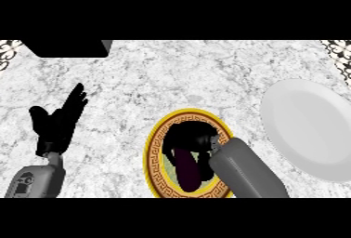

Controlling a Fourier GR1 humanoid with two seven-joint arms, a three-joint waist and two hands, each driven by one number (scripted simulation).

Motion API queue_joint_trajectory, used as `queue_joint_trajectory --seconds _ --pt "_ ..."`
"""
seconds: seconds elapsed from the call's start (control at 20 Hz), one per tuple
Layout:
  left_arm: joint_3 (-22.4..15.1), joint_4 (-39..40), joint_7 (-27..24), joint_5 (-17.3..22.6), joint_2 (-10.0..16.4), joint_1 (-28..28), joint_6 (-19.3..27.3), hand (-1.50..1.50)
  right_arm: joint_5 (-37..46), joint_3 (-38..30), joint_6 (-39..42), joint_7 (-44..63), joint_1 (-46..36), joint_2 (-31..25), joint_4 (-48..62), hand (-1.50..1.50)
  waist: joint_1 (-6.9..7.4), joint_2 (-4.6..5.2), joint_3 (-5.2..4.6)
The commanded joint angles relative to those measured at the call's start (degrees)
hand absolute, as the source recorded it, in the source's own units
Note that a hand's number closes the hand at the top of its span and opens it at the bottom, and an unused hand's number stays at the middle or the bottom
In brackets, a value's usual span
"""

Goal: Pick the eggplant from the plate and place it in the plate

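Head view: no telling the grip of the right hand [191,137], black on dark, down over the far end of the eggplant [186,173]. Lying on the gold-rimmed plate [149,155], long axis running far to near, near end tipped slightly rightward; stem end hidden. Likely light, stiff under a glossy, slippery skin, so best taken across the thick middle rather than at a taper. Further out, white plate [308,125] well apart to the right. Left hand [51,128] resting at left, fingers straight, pointing up.
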Motion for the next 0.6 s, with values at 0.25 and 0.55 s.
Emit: queue_joint_trajectory --seconds 0.25,0.55 --pt "1.85 -0.35 -0.46 0.47 0.78 2.68 0.5 0.0 3.47 -21.99 -22.07 30.92 1.82 1.86 1.19 1.5 -3.41 -0.08 -0.11" --pt "1.08 -0.29 0.22 0.82 0.16 1.01 -0.09 0.0 13.46 -23.32 -42.25 48.85 -3.54 2.16 -7.31 1.5 -1.52 -0.16 -0.07"
